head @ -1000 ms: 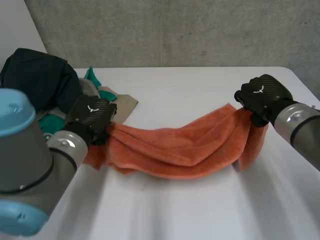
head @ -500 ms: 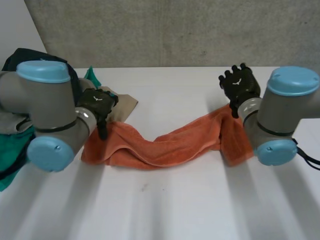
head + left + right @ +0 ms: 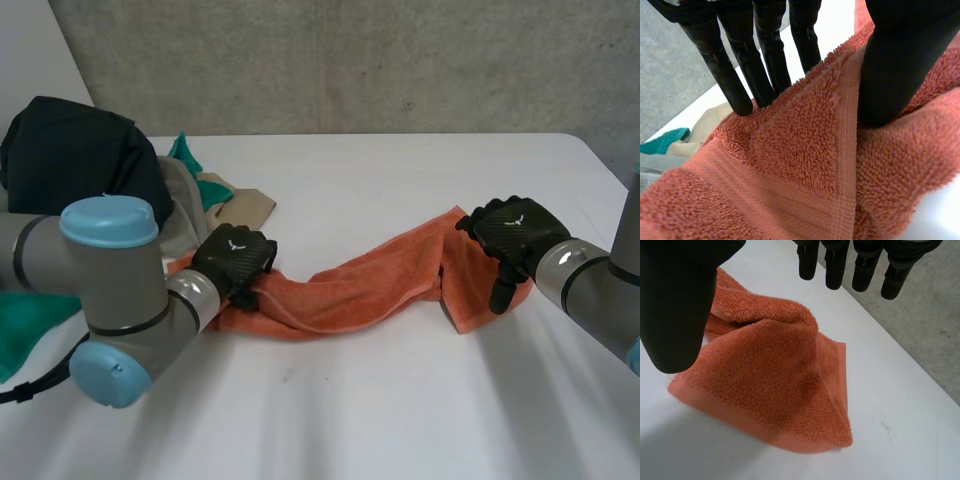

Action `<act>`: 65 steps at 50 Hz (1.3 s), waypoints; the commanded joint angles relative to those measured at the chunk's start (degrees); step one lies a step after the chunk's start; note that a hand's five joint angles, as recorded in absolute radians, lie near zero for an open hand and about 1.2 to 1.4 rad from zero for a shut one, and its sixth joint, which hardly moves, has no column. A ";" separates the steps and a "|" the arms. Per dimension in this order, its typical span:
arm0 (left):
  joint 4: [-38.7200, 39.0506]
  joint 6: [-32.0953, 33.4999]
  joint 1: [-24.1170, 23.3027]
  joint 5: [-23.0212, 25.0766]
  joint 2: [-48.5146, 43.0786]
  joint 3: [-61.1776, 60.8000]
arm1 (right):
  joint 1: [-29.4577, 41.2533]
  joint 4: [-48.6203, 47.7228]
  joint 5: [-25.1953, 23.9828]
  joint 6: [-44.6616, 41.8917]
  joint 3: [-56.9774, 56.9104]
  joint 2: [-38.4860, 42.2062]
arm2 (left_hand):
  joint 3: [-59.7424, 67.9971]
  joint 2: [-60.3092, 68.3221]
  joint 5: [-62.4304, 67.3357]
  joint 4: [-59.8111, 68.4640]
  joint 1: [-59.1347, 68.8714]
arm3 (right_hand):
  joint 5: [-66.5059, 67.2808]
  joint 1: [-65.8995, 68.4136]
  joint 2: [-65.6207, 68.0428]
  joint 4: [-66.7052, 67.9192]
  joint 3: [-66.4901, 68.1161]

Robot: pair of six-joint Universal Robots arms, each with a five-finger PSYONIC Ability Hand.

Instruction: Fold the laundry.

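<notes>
The rumpled orange terry towel (image 3: 370,285) lies stretched across the white desk (image 3: 400,420). The left hand (image 3: 235,260) pinches its left end, with a raised fold caught between fingers (image 3: 765,60) and thumb. The right hand (image 3: 512,235) hovers over the right end, its fingers (image 3: 835,267) released and holding nothing. A heap of dark and green clothes (image 3: 75,160) sits at the desk's far left corner.

Left hand (image 3: 235,262) low, fingers (image 3: 760,65) and thumb pinching towel (image 3: 350,290), right hand (image 3: 512,235) hovering, loosely spread, holding nothing

The white desk (image 3: 400,420) is lit brightly and evenly by soft, diffuse light from above. A faint, soft-edged shadow is cast along the near edge of the orange towel (image 3: 350,290).
</notes>
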 commanded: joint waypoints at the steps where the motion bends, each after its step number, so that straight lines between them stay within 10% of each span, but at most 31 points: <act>1: -1.12 0.07 0.03 -0.92 -2.43 1.72 | -1.05 -3.13 -0.29 0.77 2.74 -1.14 | 11.21 11.01 11.32 11.04 11.02 | -1.98 -1.81 -1.08 -1.00 -1.00; 7: -1.04 1.82 -0.32 -1.36 0.90 -0.47 | -0.79 -4.54 -0.11 1.03 3.63 -0.79 | 34.06 33.86 34.17 33.89 33.87 | -1.98 -1.81 -1.08 -1.00 -1.00; 24: -9.99 1.57 -3.05 -5.31 22.62 -2.68 | 7.12 0.65 1.82 10.08 -0.42 2.02 | 34.07 33.87 34.18 33.91 33.88 | 2.55 2.72 3.45 3.53 3.53; 38: -24.59 -11.61 -2.35 -5.40 24.73 5.15 | 13.98 -19.03 7.97 19.40 -3.31 13.97 | 34.07 33.87 34.18 33.91 33.88 | 23.55 23.72 24.45 24.53 24.53; 43: -25.38 -14.43 -2.17 -5.58 25.61 4.36 | 13.89 -18.87 9.12 17.82 -6.04 14.68 | 34.07 33.87 34.18 33.91 33.88 | 67.28 67.45 68.18 68.26 68.26; 54: -24.68 -3.63 3.19 -5.76 21.84 -0.30 | 2.65 -2.88 0.69 4.30 -6.65 1.23 | 34.07 33.87 34.18 33.91 33.88 | 67.34 67.51 68.24 68.32 68.32; 65: -14.76 -5.64 1.09 5.14 9.97 16.46 | 1.40 3.04 -1.70 -2.75 -24.13 9.75 | 34.07 33.87 34.18 33.91 33.88 | 67.34 67.51 68.24 68.32 68.32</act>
